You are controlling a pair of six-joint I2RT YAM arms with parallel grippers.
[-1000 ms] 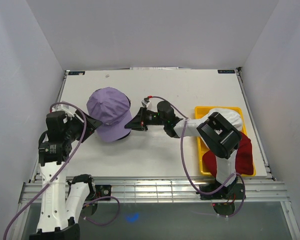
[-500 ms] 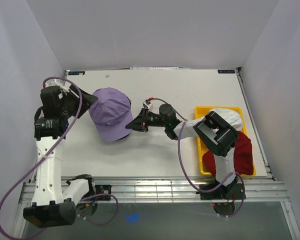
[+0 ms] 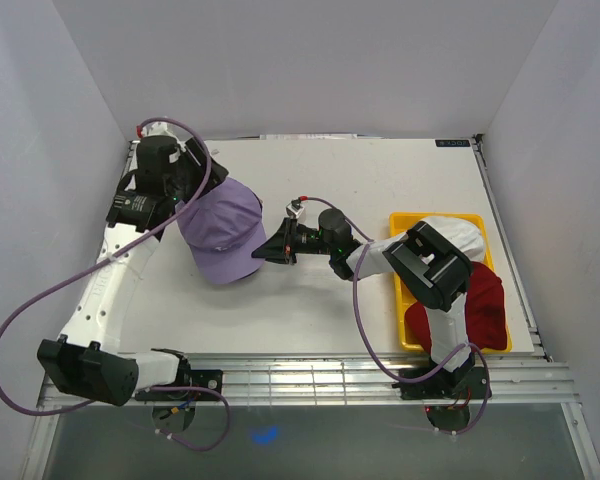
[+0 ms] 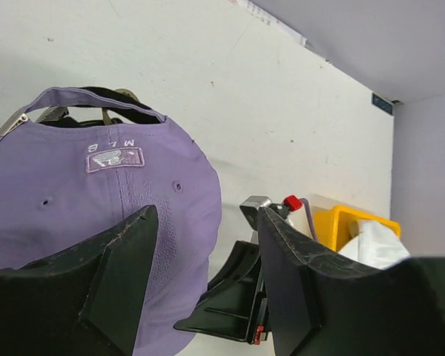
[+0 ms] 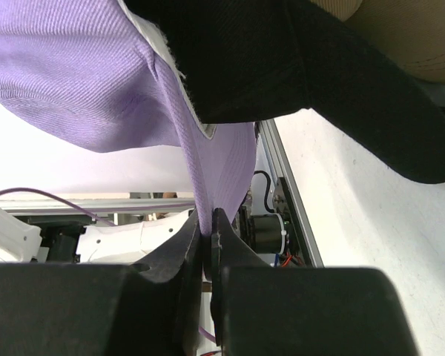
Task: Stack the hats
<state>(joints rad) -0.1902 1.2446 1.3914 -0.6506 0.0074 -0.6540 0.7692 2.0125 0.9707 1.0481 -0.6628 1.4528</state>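
Note:
The lavender cap (image 3: 222,225) sits at the table's middle left, on top of a black cap (image 5: 319,81) and a tan cap (image 5: 404,37) that show under it in the right wrist view. My right gripper (image 3: 272,250) is shut on the lavender brim (image 5: 208,178), pinching the fabric between its pads. My left gripper (image 3: 197,188) is open and hovers over the cap's back left, with the crown (image 4: 96,193) below its fingers (image 4: 126,274). A white cap (image 3: 462,236) and a dark red cap (image 3: 486,308) lie in the tray.
The yellow tray (image 3: 404,222) stands at the right, under my right arm's elbow; it also shows in the left wrist view (image 4: 341,222). White walls close in the table at the back and both sides. Purple cables loop beside each arm.
My left arm has swung from the cap's left side up to its back left and now hangs over the crown. My right gripper has kept hold of the brim, almost still.

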